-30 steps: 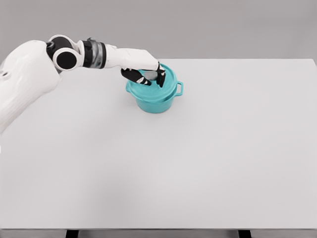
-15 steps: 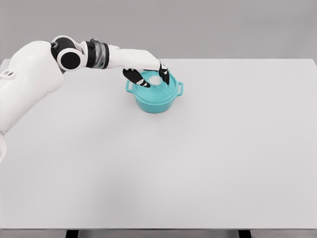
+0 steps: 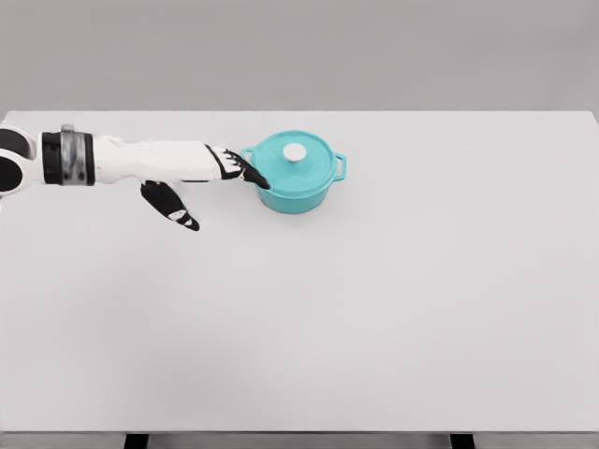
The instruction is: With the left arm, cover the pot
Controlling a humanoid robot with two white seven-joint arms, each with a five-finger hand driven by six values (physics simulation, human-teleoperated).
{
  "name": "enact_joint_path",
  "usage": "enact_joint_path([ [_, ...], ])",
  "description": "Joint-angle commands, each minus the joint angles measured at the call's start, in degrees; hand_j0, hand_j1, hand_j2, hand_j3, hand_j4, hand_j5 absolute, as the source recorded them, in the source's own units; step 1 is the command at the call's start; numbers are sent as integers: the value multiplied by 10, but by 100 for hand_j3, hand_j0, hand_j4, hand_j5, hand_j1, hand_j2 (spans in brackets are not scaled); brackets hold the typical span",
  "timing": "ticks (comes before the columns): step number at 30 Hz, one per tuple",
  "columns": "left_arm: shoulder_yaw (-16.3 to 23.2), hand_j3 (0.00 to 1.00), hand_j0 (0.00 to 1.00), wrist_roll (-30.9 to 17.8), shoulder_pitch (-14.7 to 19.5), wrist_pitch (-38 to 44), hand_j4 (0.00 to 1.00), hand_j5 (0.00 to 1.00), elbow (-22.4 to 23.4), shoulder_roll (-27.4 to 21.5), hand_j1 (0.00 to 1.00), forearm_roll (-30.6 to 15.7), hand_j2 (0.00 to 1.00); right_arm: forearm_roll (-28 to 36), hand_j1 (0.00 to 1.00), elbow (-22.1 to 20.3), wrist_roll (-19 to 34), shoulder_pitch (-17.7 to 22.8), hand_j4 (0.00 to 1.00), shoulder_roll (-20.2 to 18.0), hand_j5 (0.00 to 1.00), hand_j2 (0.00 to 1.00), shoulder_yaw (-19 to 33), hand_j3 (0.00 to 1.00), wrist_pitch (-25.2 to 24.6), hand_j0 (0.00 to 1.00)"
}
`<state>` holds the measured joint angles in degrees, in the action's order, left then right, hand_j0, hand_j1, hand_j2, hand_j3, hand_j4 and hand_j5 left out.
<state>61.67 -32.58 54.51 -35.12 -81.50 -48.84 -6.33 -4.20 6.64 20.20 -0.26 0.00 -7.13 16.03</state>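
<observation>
Teal pot (image 3: 298, 187): stands at the far middle of the white surface (image 3: 374, 309), side handles showing. Teal lid (image 3: 294, 160): seated level on the pot, white knob (image 3: 295, 152) at centre. Left hand (image 3: 201, 176): empty, fingers extended, thumb hanging down; fingertips (image 3: 253, 176) just beside the pot's left wall, contact uncertain.

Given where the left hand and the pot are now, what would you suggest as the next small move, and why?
Probably draw the left hand further back to the left, clear of the pot. The lid already sits level on the pot, its white knob free; the open hand holds nothing, though its fingertips are right by the pot's near side.
</observation>
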Motion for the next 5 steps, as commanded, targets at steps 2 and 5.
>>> enact_joint_path([
  [2,-68,100,100,0,-42,1,100,100,-101,-129,100,-34,100,0,100,0,0,0,100,0,100,100,0,100,0,100],
  [5,-97,100,100,1,-81,1,100,100,-107,-130,100,-34,100,0,100,0,0,0,100,0,100,100,0,100,0,100],
])
